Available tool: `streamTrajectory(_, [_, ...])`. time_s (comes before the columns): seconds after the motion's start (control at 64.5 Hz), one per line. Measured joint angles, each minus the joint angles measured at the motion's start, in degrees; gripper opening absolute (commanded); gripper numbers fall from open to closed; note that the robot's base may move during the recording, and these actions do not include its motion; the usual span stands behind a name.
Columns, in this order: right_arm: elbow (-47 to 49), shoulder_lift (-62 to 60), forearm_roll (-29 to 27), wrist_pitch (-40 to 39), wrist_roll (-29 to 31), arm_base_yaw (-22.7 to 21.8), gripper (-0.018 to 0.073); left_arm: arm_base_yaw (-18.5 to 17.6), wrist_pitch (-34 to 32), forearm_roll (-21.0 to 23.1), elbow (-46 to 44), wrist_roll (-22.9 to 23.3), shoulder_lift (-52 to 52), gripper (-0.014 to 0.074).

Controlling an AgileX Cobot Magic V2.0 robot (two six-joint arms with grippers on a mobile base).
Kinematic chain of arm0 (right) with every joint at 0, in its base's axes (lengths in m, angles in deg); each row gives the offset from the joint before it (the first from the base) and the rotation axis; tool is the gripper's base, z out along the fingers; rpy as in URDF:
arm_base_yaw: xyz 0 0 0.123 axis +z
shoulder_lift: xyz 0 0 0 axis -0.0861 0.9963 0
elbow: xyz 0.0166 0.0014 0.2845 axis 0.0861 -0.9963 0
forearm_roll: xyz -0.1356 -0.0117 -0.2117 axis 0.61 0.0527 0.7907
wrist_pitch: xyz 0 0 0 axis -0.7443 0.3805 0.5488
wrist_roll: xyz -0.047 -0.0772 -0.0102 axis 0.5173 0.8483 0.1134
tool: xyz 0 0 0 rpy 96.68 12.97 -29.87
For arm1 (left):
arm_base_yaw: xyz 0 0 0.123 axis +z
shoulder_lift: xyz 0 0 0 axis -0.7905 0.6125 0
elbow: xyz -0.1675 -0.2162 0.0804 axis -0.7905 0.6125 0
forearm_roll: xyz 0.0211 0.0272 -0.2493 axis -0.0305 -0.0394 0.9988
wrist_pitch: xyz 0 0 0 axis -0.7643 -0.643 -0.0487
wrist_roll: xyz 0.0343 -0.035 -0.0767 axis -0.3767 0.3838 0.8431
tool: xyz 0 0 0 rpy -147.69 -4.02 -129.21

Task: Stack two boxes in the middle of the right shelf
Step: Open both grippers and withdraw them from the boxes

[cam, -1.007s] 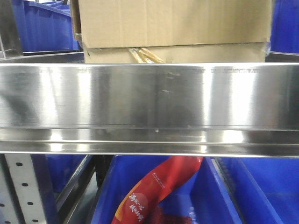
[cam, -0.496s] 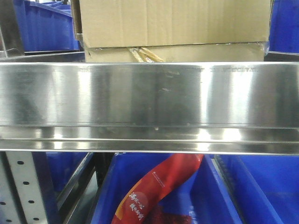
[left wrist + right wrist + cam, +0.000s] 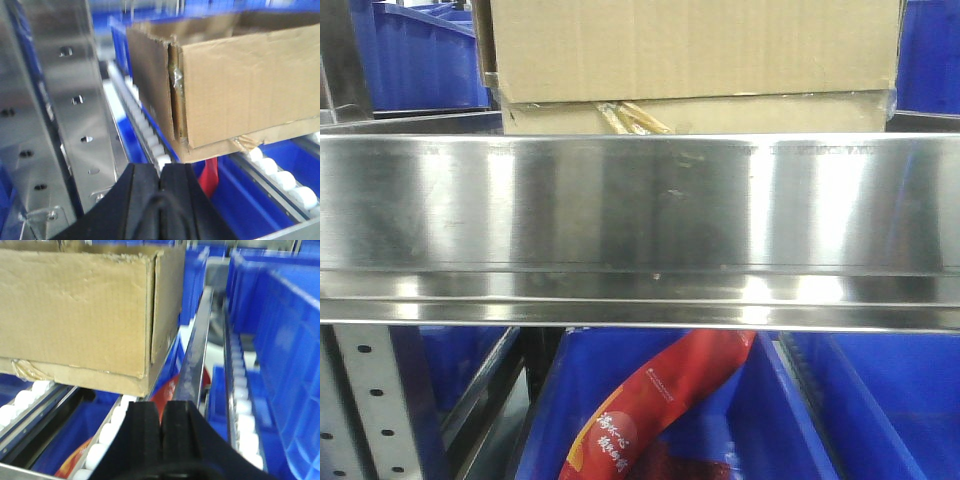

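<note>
A brown cardboard box (image 3: pixel 690 50) sits on the steel shelf (image 3: pixel 640 215), resting on white rollers (image 3: pixel 145 132) just behind the shelf's mirror-bright front lip. Yellowish tape (image 3: pixel 630 117) peels along its lower flap edge. Only one box shows for certain; its top is cut off.

The left pincer (image 3: pixel 161 181) hangs empty below and to the left of the box's corner, fingers pressed together. The right pincer (image 3: pixel 160 422) is likewise closed on nothing, below the box's right corner.

Under the shelf, blue bins (image 3: pixel 880 400) hold a red packet (image 3: pixel 660 400); a perforated upright (image 3: pixel 75 100) stands left of the left pincer.
</note>
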Motion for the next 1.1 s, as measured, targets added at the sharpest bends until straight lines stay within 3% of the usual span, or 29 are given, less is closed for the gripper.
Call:
streamTrajectory(0.232, [-3.69, -5.44, 1.02, -2.37, 1.19, 0.0, -0.0153, 0.0, -2.68, -0.13, 10.23, 0.0, -11.19, -0.0111])
streamTrajectory(1.1, [-4.02, -5.44, 1.36, -3.29, 1.19, 0.0, -0.0153, 0.72, -2.95, -0.13, 11.82, -0.39, -14.27, -0.0111])
